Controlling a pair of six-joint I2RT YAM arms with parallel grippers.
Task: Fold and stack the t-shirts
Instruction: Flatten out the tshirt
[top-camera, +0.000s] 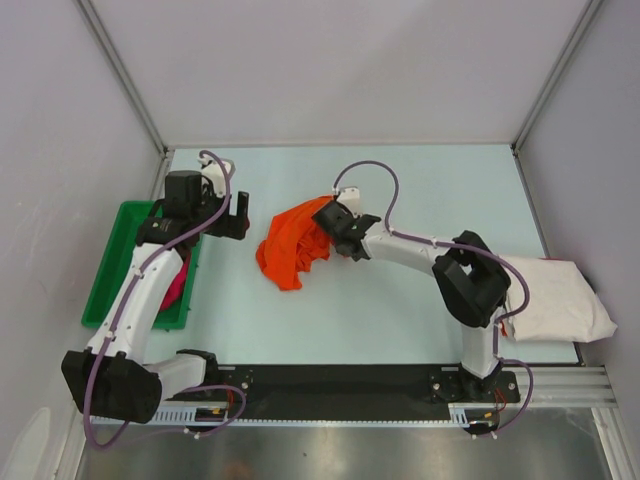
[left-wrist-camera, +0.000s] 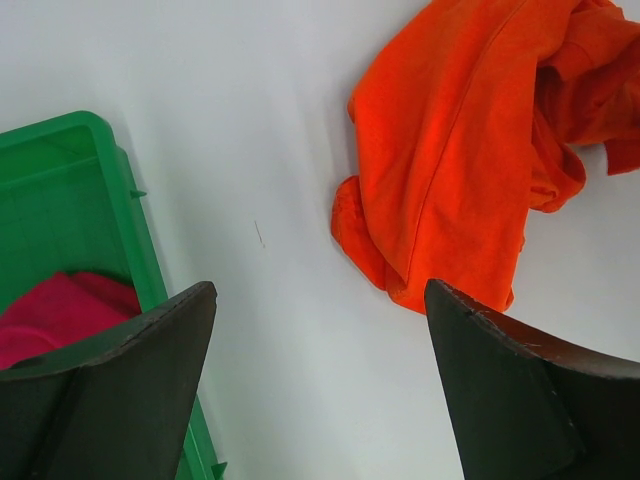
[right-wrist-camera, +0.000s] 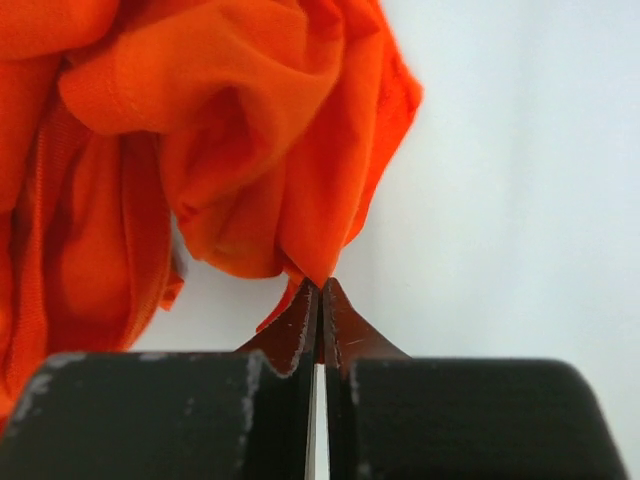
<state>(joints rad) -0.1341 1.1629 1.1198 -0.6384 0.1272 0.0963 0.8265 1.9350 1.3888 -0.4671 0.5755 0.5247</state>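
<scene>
Right gripper (right-wrist-camera: 320, 288) is clamped on the orange t-shirt (right-wrist-camera: 230, 120) edge, left gripper (left-wrist-camera: 318, 292) is wide open, and the pink t-shirt (left-wrist-camera: 60, 315) is mostly hidden in the tray (left-wrist-camera: 80, 170).

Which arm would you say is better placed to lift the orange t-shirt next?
Likely right: the right gripper is shut on the orange t-shirt. The left gripper hangs open by the green tray, holding nothing.

A green plastic tray (top-camera: 112, 255) sits at the left edge of a pale bench (top-camera: 400, 320) enclosed by grey panels (top-camera: 330, 60); a black strip (top-camera: 340, 388) lines its near edge.
</scene>
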